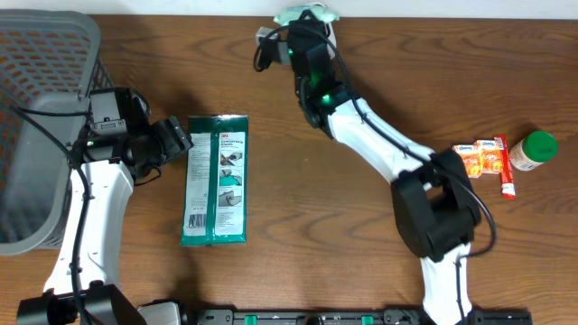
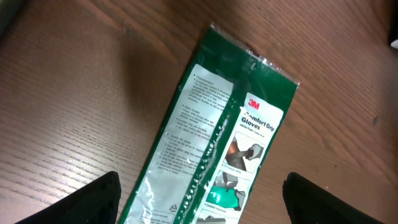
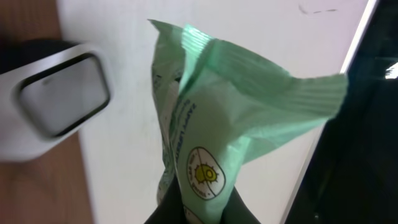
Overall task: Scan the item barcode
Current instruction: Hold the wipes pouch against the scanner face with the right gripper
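A pale green packet [image 3: 211, 124] with a yellow round mark hangs pinched at its lower end in my shut right gripper [image 3: 199, 213]. In the overhead view that gripper [image 1: 302, 25] holds the packet [image 1: 305, 13] at the table's far edge. Just left of the packet in the right wrist view is a white scanner [image 3: 59, 96] with a grey window. A dark green 3M gloves pack [image 1: 215, 181] lies flat on the table. My left gripper [image 1: 177, 139] stands open at its left upper corner. In the left wrist view the gloves pack [image 2: 217, 137] lies below the wide-apart fingers [image 2: 93, 202].
A grey mesh basket [image 1: 45, 54] fills the far left. At the right lie orange tissue packs [image 1: 480, 159], a red tube [image 1: 507, 168] and a green-capped bottle [image 1: 533, 150]. The right arm stretches diagonally across the table's middle.
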`<state>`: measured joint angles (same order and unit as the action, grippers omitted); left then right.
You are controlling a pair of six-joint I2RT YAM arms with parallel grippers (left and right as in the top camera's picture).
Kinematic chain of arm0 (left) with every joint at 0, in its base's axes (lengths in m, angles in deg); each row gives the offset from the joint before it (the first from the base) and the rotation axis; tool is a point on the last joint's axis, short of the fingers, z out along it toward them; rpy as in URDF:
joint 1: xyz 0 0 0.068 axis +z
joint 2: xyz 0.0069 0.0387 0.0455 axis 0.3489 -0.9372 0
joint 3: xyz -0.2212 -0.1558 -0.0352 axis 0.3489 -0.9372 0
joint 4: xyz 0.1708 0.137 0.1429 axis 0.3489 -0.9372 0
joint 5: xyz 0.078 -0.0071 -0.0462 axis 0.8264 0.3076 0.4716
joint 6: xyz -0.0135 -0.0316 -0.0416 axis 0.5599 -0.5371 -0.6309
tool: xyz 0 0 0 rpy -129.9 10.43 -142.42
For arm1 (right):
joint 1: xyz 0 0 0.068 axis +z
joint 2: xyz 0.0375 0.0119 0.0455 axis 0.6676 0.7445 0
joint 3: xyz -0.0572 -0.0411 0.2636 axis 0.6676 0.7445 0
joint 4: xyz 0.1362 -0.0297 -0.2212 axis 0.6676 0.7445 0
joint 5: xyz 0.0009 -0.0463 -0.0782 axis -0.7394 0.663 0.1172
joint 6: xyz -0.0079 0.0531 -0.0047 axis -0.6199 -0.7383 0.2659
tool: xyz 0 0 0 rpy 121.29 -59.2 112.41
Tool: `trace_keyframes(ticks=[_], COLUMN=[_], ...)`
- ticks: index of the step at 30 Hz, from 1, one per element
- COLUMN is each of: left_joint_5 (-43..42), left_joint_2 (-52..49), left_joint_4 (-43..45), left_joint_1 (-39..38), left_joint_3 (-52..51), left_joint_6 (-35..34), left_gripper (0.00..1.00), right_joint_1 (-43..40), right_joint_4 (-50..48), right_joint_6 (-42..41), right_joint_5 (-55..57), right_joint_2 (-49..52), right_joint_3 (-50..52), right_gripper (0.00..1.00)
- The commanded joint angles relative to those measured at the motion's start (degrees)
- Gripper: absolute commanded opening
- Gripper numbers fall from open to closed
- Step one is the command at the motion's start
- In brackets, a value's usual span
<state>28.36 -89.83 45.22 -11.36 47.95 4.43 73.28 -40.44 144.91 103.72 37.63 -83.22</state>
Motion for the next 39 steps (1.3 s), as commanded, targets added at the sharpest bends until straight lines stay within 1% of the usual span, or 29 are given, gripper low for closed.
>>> trace_keyframes(ticks=[1, 4, 6, 8, 9, 12, 19, 21, 28, 31, 34, 39], left_joint_5=[0.42, 0.42, 0.42, 0.42, 0.42, 0.39, 0.42, 0.39, 0.42, 0.39, 0.42, 0.39], left_joint_2=[0.61, 0.61, 0.61, 0.61, 0.61, 0.61, 0.61, 0.61, 0.61, 0.61, 0.61, 0.61], left_joint_4=[-0.13, -0.13, -0.11, -0.13, -0.13, -0.13, -0.13, -0.13, -0.13, -0.11, -0.11, -0.13], left_joint_1=[0.15, 0.15, 0.15, 0.15, 0.15, 0.15, 0.15, 0.15, 0.15, 0.15, 0.15, 0.15], left_joint_3=[1.07, 1.07, 1.07, 1.07, 1.07, 1.07, 1.07, 1.07, 1.07, 1.07, 1.07, 1.07], left_joint_6=[0.11, 0.11, 0.11, 0.11, 0.11, 0.11, 0.11, 0.11, 0.11, 0.11, 0.11, 0.11], left_gripper=[0.85, 0.85, 0.85, 0.85, 0.85, 0.85, 0.85, 0.85, 0.85, 0.85, 0.85, 0.85], right_joint_1=[-0.74, -1.11, -1.2, -1.2, -1.2, -1.29, -2.01, -2.16, -3.69, -4.57, -4.72, -5.35], right_joint_4=[-5.01, -6.1, -6.05, -4.5, -1.84, 3.17, 11.13, 11.93, 11.69, 8.52, 5.79, 7.32], right_joint_6=[6.99, 7.85, 4.37, 1.55, 0.59, -2.4, -7.76, -8.55, -7.45, -13.09, -13.44, -14.19], right_joint_5=[-6.25, -6.21, -6.23, -6.19, -6.47, -7.5, -9.68, -9.86, -10.49, -10.21, -10.27, -10.29], right_joint_2=[5.38, 10.54, 15.37, 18.82, 20.33, 22.43, 22.82, 22.82, 22.82, 22.82, 22.82, 22.84], right_joint_3=[-1.64, -6.1, -12.09, -16.96, -19.41, -22.88, -23.28, -23.28, -23.3, -23.3, -23.3, -23.28], right_gripper=[0.01, 0.01, 0.01, 0.01, 0.01, 0.01, 0.01, 0.01, 0.01, 0.01, 0.01, 0.01])
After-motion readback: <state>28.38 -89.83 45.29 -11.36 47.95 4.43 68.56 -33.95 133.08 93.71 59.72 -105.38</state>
